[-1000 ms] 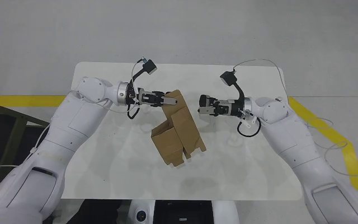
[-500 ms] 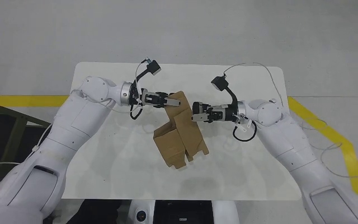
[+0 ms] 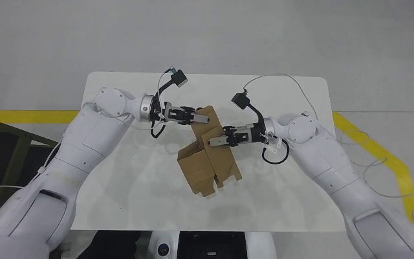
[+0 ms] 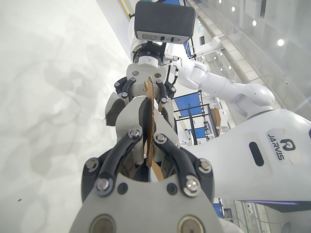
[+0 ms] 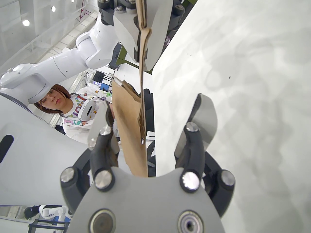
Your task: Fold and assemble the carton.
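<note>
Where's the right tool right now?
In the top view the right tool is over the table's middle. It is open astride the carton's raised edge and faces the left tool, which clamps that same edge.

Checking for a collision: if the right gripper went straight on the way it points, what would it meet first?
The brown cardboard carton: its flap edge sits inside the open right gripper; beyond, probably the left gripper shut on it.
</note>
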Robot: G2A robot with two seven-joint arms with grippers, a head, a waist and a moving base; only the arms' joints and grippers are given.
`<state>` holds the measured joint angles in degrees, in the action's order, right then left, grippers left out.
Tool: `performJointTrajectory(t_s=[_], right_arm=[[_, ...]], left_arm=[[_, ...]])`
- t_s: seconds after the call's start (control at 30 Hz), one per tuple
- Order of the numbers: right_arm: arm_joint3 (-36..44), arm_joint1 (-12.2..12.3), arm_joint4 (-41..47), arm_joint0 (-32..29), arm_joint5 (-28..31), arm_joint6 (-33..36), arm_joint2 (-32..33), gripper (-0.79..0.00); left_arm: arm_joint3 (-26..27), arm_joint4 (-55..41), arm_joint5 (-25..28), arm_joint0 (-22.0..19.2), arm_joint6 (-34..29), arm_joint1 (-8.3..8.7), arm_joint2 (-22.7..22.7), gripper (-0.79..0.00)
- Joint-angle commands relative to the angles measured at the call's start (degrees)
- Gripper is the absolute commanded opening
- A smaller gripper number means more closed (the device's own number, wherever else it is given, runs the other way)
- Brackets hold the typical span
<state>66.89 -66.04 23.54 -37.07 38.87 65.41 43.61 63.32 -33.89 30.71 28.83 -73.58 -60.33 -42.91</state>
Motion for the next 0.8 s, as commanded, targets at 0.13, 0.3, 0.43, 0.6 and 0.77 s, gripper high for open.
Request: performJointTrajectory(t_s=[0.13,0.3,0.43,0.6,0.77], right_arm=[[0.0,-0.3,1.4,0.5,0.1,0.0,-1.6,-0.665],[-0.2,-0.4,2.4,1.3,0.4,-0.4,-2.8,-0.785],[-0.7,-0.5,3.1,1.8,0.6,-0.6,-3.5,-0.785],[-1.7,-0.6,4.7,2.1,2.0,-2.0,-3.8,-0.785],[-2.8,-0.4,4.5,2.4,3.9,-3.9,-2.8,-0.785]], left_arm=[[-0.5,-0.3,-0.3,-0.4,-0.3,0.01,0.4,-0.785],[-1.2,-0.7,-0.2,-0.6,-0.2,0.02,0.6,0.000],[-1.9,-2.8,-0.3,-0.9,-0.3,0.01,0.0,0.000],[-3.4,-5.8,0.4,-1.4,0.4,0.09,-2.0,0.000],[-3.5,-4.1,2.9,-0.6,2.9,0.87,-4.6,0.000]])
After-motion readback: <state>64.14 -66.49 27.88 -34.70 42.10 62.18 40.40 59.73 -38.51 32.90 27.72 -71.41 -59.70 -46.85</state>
